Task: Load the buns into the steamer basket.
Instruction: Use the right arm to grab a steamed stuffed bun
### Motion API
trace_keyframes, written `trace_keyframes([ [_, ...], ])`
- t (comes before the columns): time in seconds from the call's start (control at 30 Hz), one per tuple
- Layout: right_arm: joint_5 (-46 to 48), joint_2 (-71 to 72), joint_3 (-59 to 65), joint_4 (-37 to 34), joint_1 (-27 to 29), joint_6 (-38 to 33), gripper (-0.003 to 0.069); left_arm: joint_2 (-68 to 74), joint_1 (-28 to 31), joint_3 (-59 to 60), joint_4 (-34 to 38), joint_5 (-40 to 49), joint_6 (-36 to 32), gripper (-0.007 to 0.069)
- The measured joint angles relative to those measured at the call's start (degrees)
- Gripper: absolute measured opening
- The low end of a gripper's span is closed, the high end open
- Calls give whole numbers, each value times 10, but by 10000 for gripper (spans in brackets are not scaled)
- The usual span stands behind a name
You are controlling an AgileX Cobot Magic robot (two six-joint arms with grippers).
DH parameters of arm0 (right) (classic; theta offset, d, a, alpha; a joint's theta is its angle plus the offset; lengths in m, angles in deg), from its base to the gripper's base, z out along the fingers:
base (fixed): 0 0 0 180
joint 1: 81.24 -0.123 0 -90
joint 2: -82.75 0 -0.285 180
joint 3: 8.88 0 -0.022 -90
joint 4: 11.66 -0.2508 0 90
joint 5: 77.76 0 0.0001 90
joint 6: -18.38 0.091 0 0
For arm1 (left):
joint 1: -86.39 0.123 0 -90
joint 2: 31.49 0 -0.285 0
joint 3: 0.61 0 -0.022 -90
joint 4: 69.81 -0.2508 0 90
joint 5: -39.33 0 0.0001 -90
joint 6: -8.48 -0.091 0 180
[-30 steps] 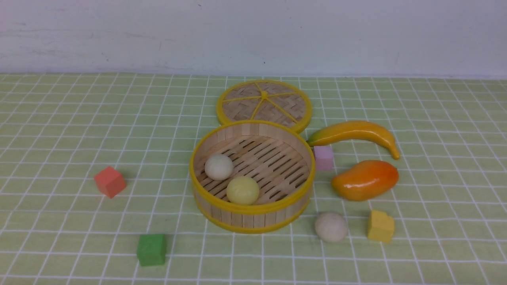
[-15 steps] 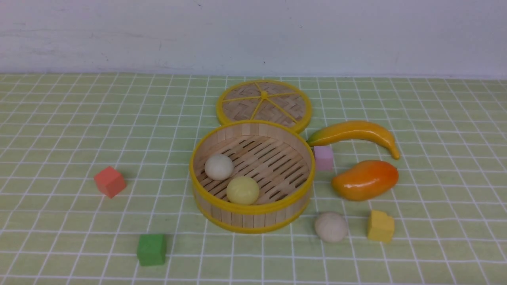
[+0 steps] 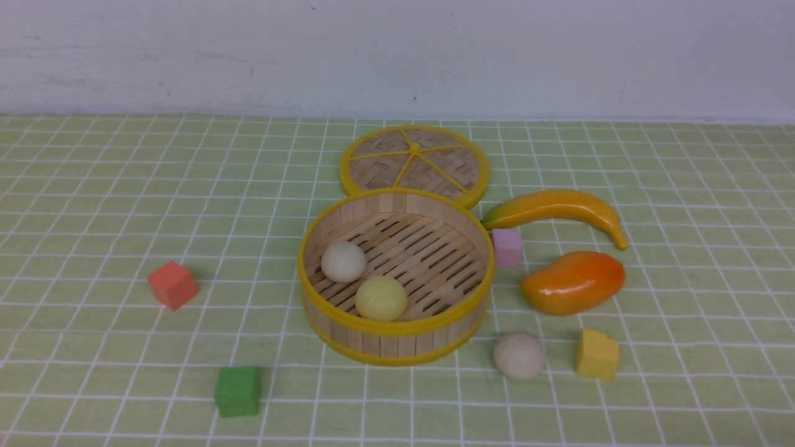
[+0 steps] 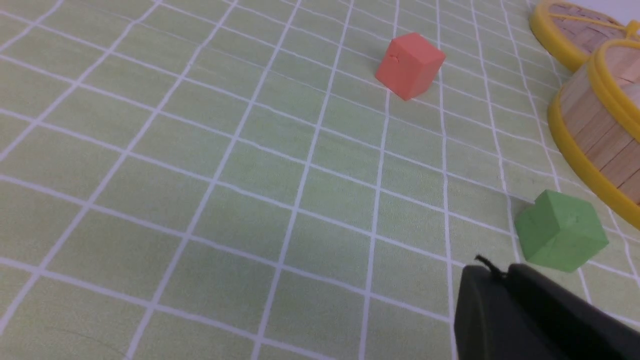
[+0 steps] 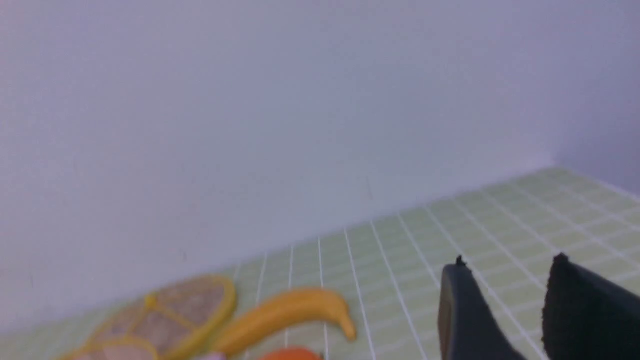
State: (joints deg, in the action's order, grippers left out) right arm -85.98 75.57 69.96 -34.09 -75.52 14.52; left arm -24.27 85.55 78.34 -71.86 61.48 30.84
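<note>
Two of the buns lie on the slatted floor of the steamer basket (image 3: 385, 344): an off-white bun (image 3: 343, 261) toward its left side and a pale yellow bun (image 3: 381, 298) against the near wall, close together. The third bun (image 3: 519, 356) sits on the green checked cloth (image 3: 93, 205) outside the basket, near its right front, with a yellow cube (image 3: 597, 355) just beside it. Behind that lie a mango (image 3: 572, 281), a pink cube (image 3: 507, 247) against the basket's right wall, and a banana (image 3: 559, 208). The woven lid (image 3: 414, 162) lies flat behind the basket. A red cube (image 3: 172, 284) and a green cube (image 3: 237, 391) sit well off to the left.

Neither arm shows in the front view. The left gripper (image 4: 502, 272) hangs low over the cloth, angled down, its dark fingers (image 4: 550, 320) pressed together with only a thin seam between them and nothing held – the green cube lies just past the tips. The right gripper (image 5: 510, 265) is raised and points toward the back wall, its fingers (image 5: 465, 310) spread with a clear gap – empty.
</note>
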Motion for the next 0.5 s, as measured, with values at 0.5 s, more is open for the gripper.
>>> trace_keyframes([
  [0.5, 88, -55, -284, 17, 0, 90, 241, 0, 0, 0, 1, 0, 0, 57],
])
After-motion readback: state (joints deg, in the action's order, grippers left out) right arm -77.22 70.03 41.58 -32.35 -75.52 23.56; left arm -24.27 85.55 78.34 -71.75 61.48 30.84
